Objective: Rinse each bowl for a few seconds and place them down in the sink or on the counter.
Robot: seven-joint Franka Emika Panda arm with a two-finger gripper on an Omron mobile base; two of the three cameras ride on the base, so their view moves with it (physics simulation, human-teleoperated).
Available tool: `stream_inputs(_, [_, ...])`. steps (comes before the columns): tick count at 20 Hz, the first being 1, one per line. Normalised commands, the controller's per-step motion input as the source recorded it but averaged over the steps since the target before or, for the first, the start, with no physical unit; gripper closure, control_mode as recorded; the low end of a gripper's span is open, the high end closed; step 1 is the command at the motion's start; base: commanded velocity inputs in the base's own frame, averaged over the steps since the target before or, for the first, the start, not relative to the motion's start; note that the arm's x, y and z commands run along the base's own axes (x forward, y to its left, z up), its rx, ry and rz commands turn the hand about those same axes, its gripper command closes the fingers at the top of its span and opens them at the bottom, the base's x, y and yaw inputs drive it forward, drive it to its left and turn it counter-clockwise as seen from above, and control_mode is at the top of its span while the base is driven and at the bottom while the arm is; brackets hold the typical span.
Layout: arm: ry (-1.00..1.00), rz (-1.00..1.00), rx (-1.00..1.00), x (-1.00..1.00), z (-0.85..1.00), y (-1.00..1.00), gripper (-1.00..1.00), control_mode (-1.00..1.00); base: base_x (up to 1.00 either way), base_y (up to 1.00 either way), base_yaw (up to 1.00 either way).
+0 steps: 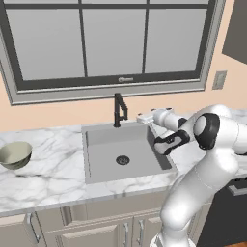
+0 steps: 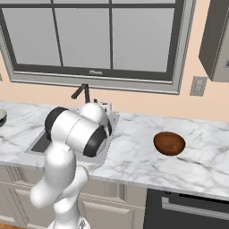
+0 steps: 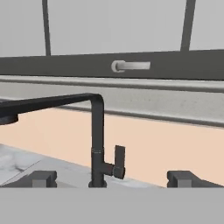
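- The left base view takes in the pale greenish-beige bowl [image 1: 15,154], upright on the counter [image 1: 48,169] well to the left of the sink [image 1: 123,152]; in the right base view just a sliver of it shows at the left edge [image 2: 2,117].
- The right base view shows the dark reddish-brown bowl [image 2: 169,143], standing on the marble to the right of the sink [image 2: 40,145], apart from the basin's rim.
- The left base view gives the whole grey basin with its round dark drain [image 1: 122,159] and the thin black faucet [image 1: 118,111] at the back edge; in the right base view the arm covers most of the basin and the faucet [image 2: 82,92] rises behind it.
- The hand view faces the faucet [image 3: 97,140] close up, with its side lever [image 3: 119,159], the spout running left, and a window handle [image 3: 130,66] on the dark frame behind.
- The tool [image 3: 118,179] has its two dark fingertips [image 3: 43,178] spread wide, with nothing between them; the faucet's post stands in the gap, farther off.
- In the left base view the tool [image 1: 144,118] sits over the sink's back right corner, just right of the faucet.
- The beige bowl lies far to the tool's left across the basin; the brown bowl lies well to its right on the counter [image 2: 134,152]. Neither is touched.
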Motion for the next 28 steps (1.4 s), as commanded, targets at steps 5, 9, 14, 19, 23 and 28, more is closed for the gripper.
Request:
stream_inputs(5, [-0.01, 0.00, 0.03, 0.19, -0.15, 0.21, -1.00, -1.00, 0.00, 0.00, 0.00])
stream_inputs(9, [-0.03, 0.00, 0.03, 0.19, -0.25, 0.22, -1.00, -1.00, 0.00, 0.00, 0.00])
stream_inputs(14, [-0.04, 0.00, 0.04, 0.18, -0.34, 0.20, -1.00, -1.00, 0.00, 0.00, 0.00])
stream_inputs(19, [-0.04, 0.01, 0.05, 0.11, -0.49, 0.08, -1.00, -1.00, 0.00, 0.00, 0.00])
stream_inputs(23, [-0.05, 0.01, 0.06, 0.06, -0.55, -0.01, -1.00, -1.00, 0.00, 0.00, 0.00])
stream_inputs(28, [-0.04, 0.01, 0.06, 0.08, -0.41, -0.05, -1.00, -1.00, 0.00, 0.00, 0.00])
